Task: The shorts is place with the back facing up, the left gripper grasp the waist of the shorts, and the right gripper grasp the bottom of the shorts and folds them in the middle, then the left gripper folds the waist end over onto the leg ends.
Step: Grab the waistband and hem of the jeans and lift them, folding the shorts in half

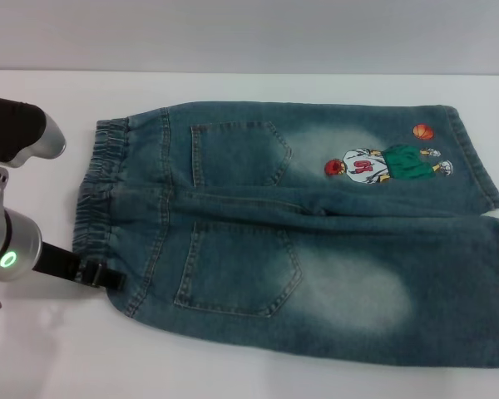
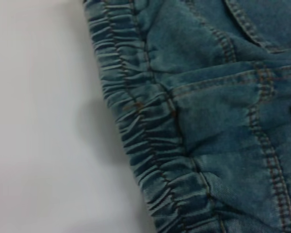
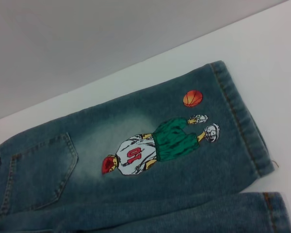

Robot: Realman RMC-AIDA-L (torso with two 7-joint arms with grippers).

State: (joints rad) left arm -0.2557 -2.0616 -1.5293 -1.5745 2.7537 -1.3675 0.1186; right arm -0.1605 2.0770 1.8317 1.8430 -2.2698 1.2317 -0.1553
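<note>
The left pincer (image 1: pixel 108 275), grip state unclear, is sitting beside the waist of the shorts (image 1: pixel 100 179) and should be pinching the gathered band squarely.

The shorts (image 1: pixel 299 241) are faded blue denim with pale washed patches and tan stitching. The far leg carries a basketball-player print (image 1: pixel 387 163): green shorts, white shirt, red head, orange ball.
</note>
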